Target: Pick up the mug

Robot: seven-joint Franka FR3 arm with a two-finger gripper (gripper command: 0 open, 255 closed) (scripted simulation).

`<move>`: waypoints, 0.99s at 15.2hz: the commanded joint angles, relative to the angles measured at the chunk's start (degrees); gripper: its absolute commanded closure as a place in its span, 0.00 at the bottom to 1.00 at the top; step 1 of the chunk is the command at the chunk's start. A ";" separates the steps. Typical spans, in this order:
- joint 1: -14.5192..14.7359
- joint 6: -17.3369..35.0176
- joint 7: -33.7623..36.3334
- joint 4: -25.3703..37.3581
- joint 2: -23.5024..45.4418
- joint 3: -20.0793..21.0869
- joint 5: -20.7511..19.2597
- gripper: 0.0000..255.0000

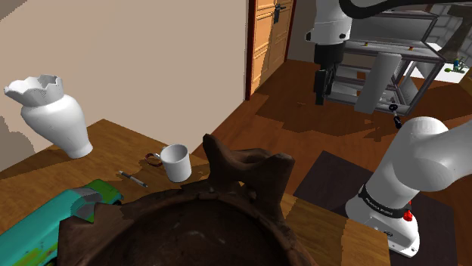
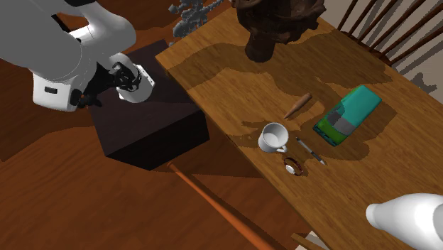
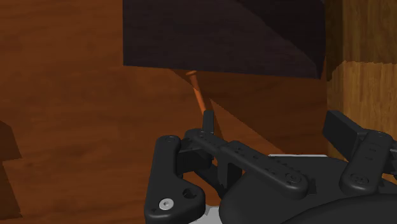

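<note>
Though a dark brown carved piece (image 1: 227, 219) looms nearest in the shoulder view, with a teal box (image 1: 53, 219) beside it, what matters stands just behind them on the table (image 1: 113, 143): the white mug (image 1: 176, 162), upright, mouth up, with a pen (image 1: 132, 179) and a small ring-like thing (image 1: 153, 157) close by. From the second exterior view its handle seems to point toward that ring-like thing. A white vase (image 1: 53, 113), tilted, shows farther toward the shoulder view's left. Farthest off, the gripper (image 1: 321, 87) hangs high over the wooden floor (image 1: 287, 128) near a door (image 1: 268, 38), well apart from the mug. Its fingers stand apart in the wrist view and clasp nothing. So the mug lies toward the shoulder view's left of the gripper and well below it; my judgement is that the arm must swing across to the table and come down over the rim before anything can close
</note>
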 commanded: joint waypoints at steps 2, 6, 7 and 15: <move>0.40 1.34 1.15 0.04 1.09 0.92 0.91 0.00; 1.91 6.69 5.57 0.93 6.06 4.52 4.15 0.00; 2.24 8.01 6.64 1.33 7.44 5.41 4.84 0.00; 4.40 17.79 14.98 7.20 20.15 12.00 8.27 0.00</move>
